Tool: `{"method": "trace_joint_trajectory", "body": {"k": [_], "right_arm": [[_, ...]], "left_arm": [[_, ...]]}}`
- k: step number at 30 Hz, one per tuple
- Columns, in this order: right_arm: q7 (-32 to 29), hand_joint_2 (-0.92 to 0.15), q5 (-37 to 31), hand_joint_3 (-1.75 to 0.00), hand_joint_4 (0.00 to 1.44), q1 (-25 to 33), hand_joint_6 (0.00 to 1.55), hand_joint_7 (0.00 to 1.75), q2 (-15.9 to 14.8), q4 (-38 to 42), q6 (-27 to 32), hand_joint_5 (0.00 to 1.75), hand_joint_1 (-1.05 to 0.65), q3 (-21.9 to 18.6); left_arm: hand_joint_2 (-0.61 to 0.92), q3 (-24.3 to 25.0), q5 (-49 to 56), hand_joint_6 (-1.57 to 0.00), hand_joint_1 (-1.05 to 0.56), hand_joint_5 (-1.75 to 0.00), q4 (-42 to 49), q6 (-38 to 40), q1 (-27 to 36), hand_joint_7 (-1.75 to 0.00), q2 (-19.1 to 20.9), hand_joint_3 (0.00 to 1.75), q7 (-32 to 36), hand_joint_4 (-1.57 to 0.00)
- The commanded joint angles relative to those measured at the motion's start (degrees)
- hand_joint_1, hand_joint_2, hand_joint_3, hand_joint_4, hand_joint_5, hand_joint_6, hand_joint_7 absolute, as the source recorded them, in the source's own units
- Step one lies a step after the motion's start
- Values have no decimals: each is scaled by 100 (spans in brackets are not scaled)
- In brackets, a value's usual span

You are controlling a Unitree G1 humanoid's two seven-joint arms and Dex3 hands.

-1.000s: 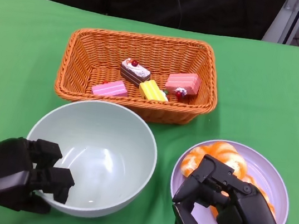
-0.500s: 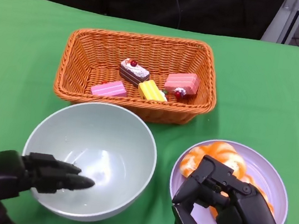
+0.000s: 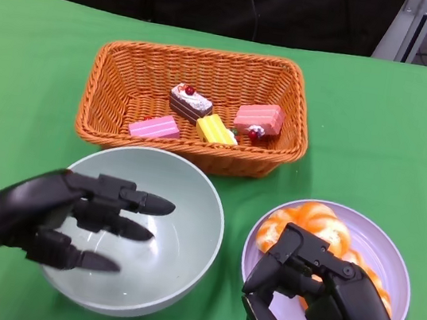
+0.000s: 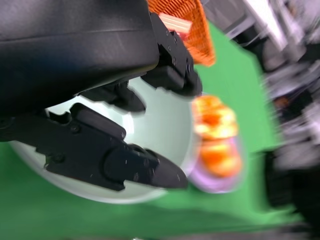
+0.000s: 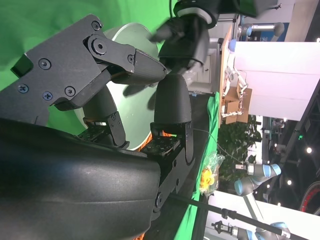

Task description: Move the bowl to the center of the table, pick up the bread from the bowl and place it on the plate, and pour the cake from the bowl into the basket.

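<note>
Pale green bowl sits mid-table, upright, looks empty. Four cake pcs lie in the wicker basket just behind it; bread is on the lilac plate to the bowl's right, so all three steps look done. L hand hovers over the bowl's near-left rim, fingers spread apart, gripping nothing, prob. a release pose w/ no need to hold. R hand is over the plate's near side, fingers curled loosely w/ gaps, nothing seen in them; contact w/ bread can't tell. Bowl rim nearly touches basket front; narrow green cloth strip btw bowl & plate. Open cloth far left & right for pulling arms back.
</note>
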Motion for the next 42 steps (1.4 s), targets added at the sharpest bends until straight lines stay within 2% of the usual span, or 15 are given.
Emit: {"method": "trace_joint_trajectory", "body": {"k": [1,2,4,5,7,9,13,16,22,32,36,42], "right_arm": [[35,-51,105,-98,64,31,60,149,-88,3,-84,175,-31,-155],[58,-51,118,-99,64,46,59,149,-106,-15,-79,175,-31,-156],[124,-51,200,-100,63,80,58,150,-141,-50,-56,175,-30,-167],[168,-51,260,-103,62,102,57,152,-158,-72,-37,175,-26,-180],[234,-51,341,-107,62,140,56,153,-189,-109,-16,175,-22,-210],[254,-49,320,-113,63,170,56,154,-205,-96,-125,175,-20,-250],[403,-50,276,-119,66,217,59,155,-380,-136,-221,175,-19,-323],[477,-49,305,-121,70,306,63,154,-468,-189,-327,175,-21,-337],[543,-48,362,-123,73,361,68,152,-548,-377,-247,175,-23,-344],[509,-46,458,-122,71,462,65,152,-674,-1132,654,175,-24,-234],[453,-45,374,-124,71,495,65,152,-655,-1214,717,175,-23,-215],[512,-44,397,-126,71,419,64,153,-648,-1030,502,175,-23,-245]], "left_arm": [[91,871,-907,-83,-6,-126,-1270,1057,831,-90,-398,53,33,-78],[91,991,-759,-76,-6,-143,-1345,1179,911,-114,-543,60,75,-74],[89,1211,-458,-71,-7,-154,-1472,1432,1064,-130,-832,65,115,-71],[85,1296,-295,-65,-9,-163,-1507,1526,1133,-144,-979,74,122,-70],[78,1456,-6,-61,-10,-172,-1551,1672,1239,-155,-1228,89,102,-69],[73,1590,407,-61,-10,-174,-1470,1589,1347,-160,-1458,95,74,-71],[64,1809,632,-67,-11,-175,-1324,1807,1452,-160,-1704,111,-383,-79],[58,1934,869,-68,-13,-175,-1389,1738,1568,-159,-1829,116,-618,-79],[57,2206,1043,-68,-15,-175,-1589,1784,1681,-158,-2082,116,-836,-77],[57,2506,1152,-68,-14,-175,-2248,2250,1864,-155,-2068,114,-858,-74],[57,2547,1274,-68,-12,-175,-2293,2240,1902,-155,-2099,115,-897,-74],[59,2602,1306,-67,-12,-175,-2224,2267,1887,-155,-2192,114,-1024,-72]]}}
